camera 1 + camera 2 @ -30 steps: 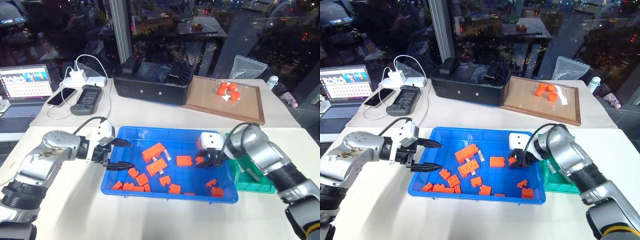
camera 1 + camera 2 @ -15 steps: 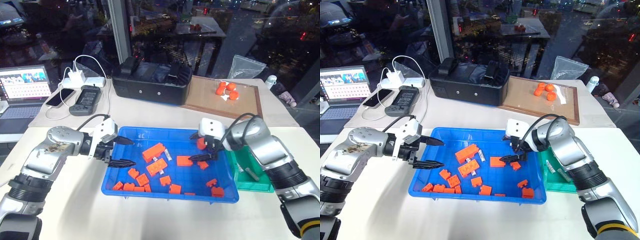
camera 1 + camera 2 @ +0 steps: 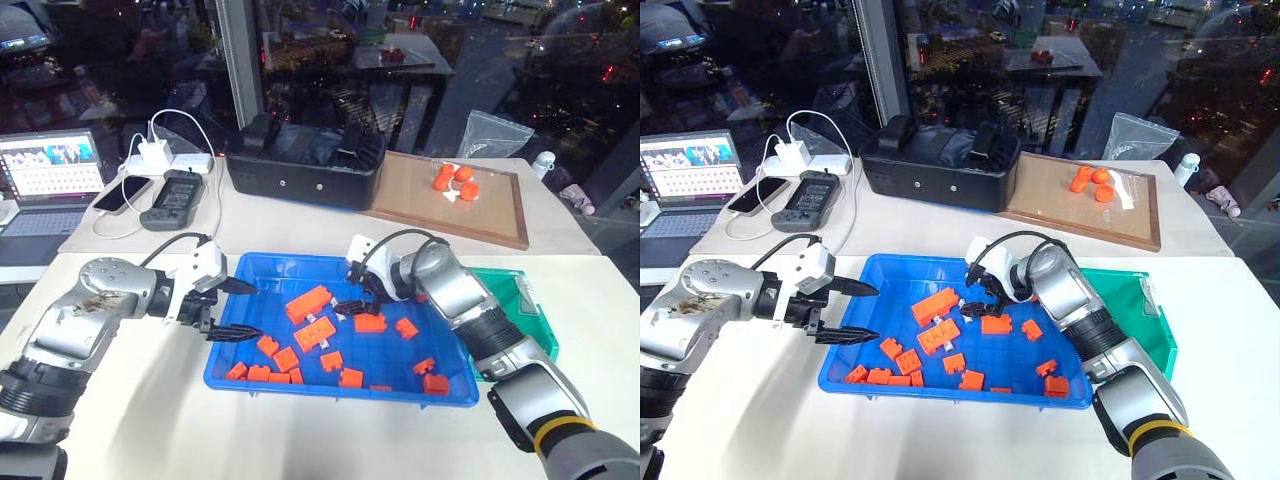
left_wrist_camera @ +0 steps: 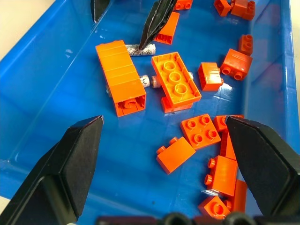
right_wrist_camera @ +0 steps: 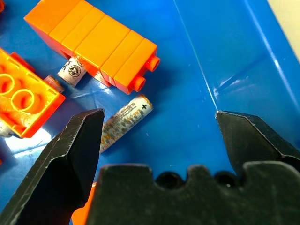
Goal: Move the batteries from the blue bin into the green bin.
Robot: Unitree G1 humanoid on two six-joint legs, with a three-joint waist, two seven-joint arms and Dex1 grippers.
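Right claw point(image 5: 159, 115) is spread low inside the blue bin point(image 3: 300, 262), one fingertip apparently touching a battery point(image 5: 124, 123) that lies beside a long orange block point(image 5: 93, 44). Left claw point(image 4: 164, 122) hovers spread over the bin's left end. The green bin point(image 3: 520, 300) sits alongside.

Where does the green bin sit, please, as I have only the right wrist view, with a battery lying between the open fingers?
Observer: The green bin sits against the blue bin's right-hand side, on the robot's right.
Operator: Thank you. Is the left gripper close to mine?
Observer: No. The left gripper hovers open over the blue bin's left edge, well apart from the right gripper.
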